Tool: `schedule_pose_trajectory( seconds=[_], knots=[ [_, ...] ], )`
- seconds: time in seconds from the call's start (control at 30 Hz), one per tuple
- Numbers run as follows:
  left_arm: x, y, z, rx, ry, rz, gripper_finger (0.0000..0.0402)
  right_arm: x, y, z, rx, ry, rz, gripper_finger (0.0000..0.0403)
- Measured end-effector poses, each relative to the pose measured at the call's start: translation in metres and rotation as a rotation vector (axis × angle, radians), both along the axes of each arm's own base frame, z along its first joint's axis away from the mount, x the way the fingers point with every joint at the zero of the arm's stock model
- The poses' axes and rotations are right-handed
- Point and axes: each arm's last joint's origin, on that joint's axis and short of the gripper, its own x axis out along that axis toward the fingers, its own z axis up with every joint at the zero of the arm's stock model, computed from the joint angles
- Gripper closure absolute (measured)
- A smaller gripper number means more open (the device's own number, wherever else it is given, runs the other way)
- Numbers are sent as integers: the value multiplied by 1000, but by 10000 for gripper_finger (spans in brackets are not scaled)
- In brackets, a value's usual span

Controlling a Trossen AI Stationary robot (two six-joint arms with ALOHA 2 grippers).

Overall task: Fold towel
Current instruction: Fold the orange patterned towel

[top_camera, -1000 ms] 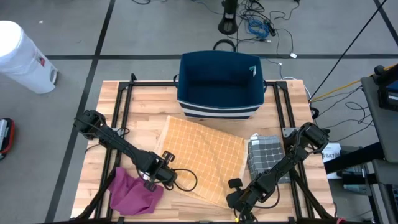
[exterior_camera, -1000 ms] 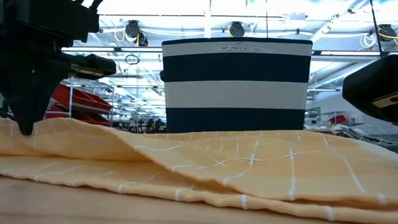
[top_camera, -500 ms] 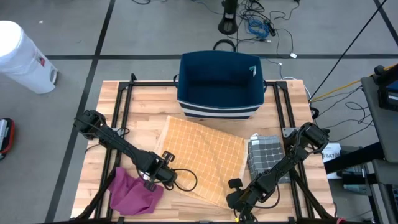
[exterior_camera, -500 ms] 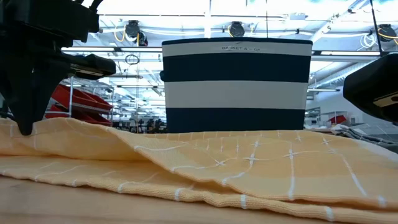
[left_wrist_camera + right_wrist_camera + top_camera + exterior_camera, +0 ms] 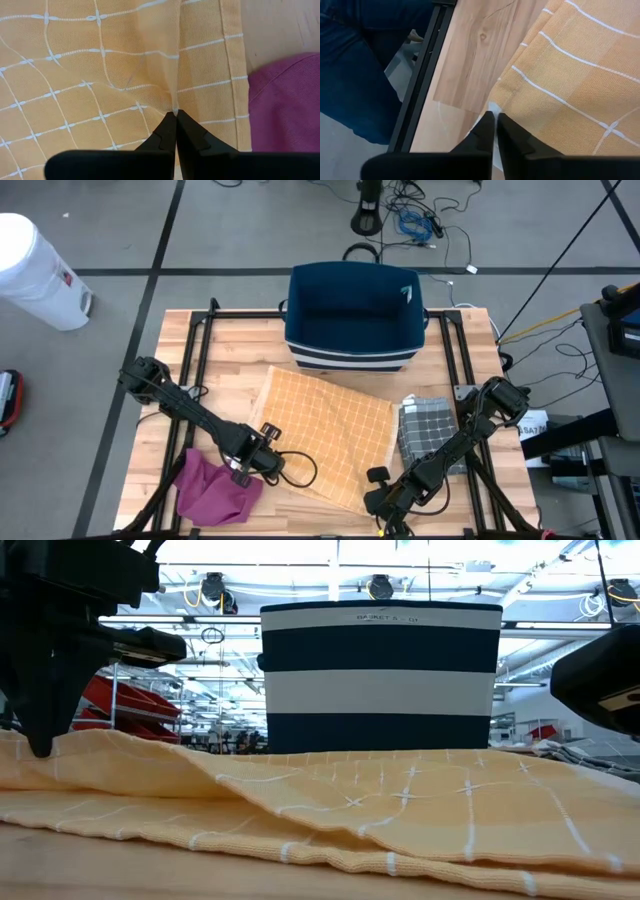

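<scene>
Surface (image 5: 190,350) of pale wood planks carries everything, with a black frame along its sides. Basket (image 5: 354,315), navy with a white stripe, stands at the far middle; in the low view (image 5: 380,675) it rises behind the cloth.

Towel (image 5: 325,435), orange with a thin white grid, lies spread in the middle of the surface, just near of the basket and turned at a slant. From the low view (image 5: 400,810) it rests in soft ridges, one layer lapping over another along the near edge. A purple cloth (image 5: 210,488) is bunched at the near left, touching the towel's left edge. A grey checked cloth (image 5: 425,430), folded, sits just right of the towel.

Left tool (image 5: 268,463) is low at the towel's near-left edge, beside the purple cloth; its fingers (image 5: 192,137) are closed together, pinching a small peak of the towel (image 5: 100,75) at their tips. Right tool (image 5: 378,498) is at the towel's near corner, by the surface's near edge; its fingers (image 5: 512,135) are pressed narrow on the towel's hem (image 5: 580,85), right at the corner.
</scene>
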Motion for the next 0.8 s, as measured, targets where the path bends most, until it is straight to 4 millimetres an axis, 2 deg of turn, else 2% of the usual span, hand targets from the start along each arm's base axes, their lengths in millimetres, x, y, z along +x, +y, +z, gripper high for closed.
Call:
schedule_pose_trajectory(
  seconds=[0.3, 0.57, 0.8],
  knots=[
    [0, 0, 0, 0, 0, 0, 397, 0, 0, 1, -2, -3, 0, 401],
    [0, 0, 0, 0, 0, -1, 397, -6, 0, 24, 32, -45, 6, 403],
    [0, 0, 0, 0, 0, 1, 397, -12, -1, 21, 28, 41, -4, 403]
  ],
)
